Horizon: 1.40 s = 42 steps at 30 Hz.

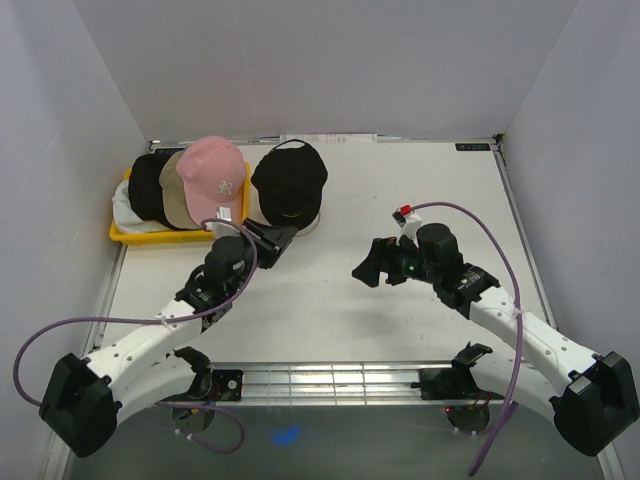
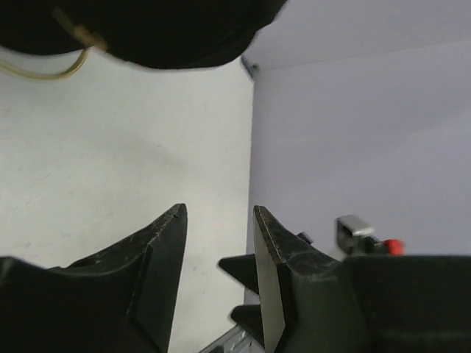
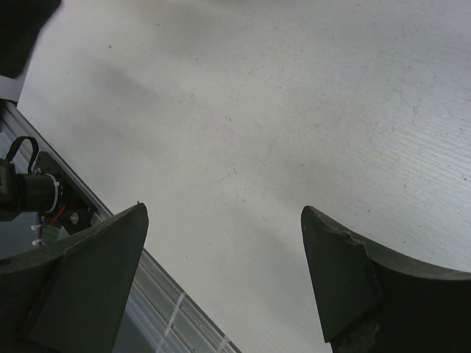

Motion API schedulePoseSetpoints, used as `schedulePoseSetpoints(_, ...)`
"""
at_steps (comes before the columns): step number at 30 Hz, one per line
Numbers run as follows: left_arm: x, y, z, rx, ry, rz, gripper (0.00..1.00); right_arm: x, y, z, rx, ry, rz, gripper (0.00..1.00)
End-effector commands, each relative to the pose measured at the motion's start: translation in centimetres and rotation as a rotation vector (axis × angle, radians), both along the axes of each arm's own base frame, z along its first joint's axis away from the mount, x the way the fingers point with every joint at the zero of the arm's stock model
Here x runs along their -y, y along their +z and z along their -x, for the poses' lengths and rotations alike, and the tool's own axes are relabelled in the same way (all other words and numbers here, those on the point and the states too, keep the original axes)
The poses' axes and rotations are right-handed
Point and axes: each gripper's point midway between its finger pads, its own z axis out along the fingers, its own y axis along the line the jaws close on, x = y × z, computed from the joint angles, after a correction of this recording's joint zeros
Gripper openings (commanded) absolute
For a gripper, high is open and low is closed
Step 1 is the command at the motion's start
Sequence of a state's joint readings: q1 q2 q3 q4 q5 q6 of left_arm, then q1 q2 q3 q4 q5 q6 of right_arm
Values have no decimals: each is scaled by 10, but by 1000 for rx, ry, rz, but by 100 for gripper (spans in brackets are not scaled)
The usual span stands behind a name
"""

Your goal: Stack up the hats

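Note:
A pink hat (image 1: 215,175) leans on a tan hat (image 1: 178,195) and a black hat (image 1: 148,185) in a row on the yellow tray (image 1: 122,236); white fabric (image 1: 124,208) shows at the tray's left. A second black hat (image 1: 289,180) sits to the right of the tray; its dark edge (image 2: 147,33) fills the top of the left wrist view, with a thin gold wire (image 2: 44,72) under it. My left gripper (image 1: 278,240) (image 2: 219,213) is just in front of that hat, open and holding nothing. My right gripper (image 1: 362,262) (image 3: 223,213) hovers wide open over bare table.
White walls close in the table on the left, back and right (image 2: 353,132). A metal rail (image 1: 330,378) runs along the near edge between the arm bases. A purple cable (image 1: 470,215) loops above the right arm.

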State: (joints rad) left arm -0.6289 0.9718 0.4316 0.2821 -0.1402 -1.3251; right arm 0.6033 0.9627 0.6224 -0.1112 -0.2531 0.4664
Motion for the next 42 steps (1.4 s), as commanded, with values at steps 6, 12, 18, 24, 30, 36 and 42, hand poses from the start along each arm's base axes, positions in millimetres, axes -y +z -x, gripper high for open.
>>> schedulePoseSetpoints(6, -97, 117, -21, 58, 286, -534, 64, -4, 36, -13, 74, 13, 4, 90)
schedulePoseSetpoints(12, -156, 133, -62, -26, 331, -620, 72, -6, 36, -17, 84, 26, 26, 90)
schedulePoseSetpoints(18, -220, 96, -97, -119, 308, -538, 73, -5, 28, -16, 72, 43, 52, 90)
schedulePoseSetpoints(24, -265, 68, -112, -125, 340, -511, 77, -5, 22, -13, 61, 67, 77, 89)
schedulePoseSetpoints(30, -269, 47, -138, -96, 243, -479, 77, -7, 18, -15, 48, 80, 87, 90)
schedulePoseSetpoints(36, -284, 21, -155, -132, 240, -511, 74, -9, 13, -15, 35, 86, 92, 90)
schedulePoseSetpoints(42, -293, 8, -169, -103, 242, -567, 74, -11, 10, -16, 29, 96, 93, 90)
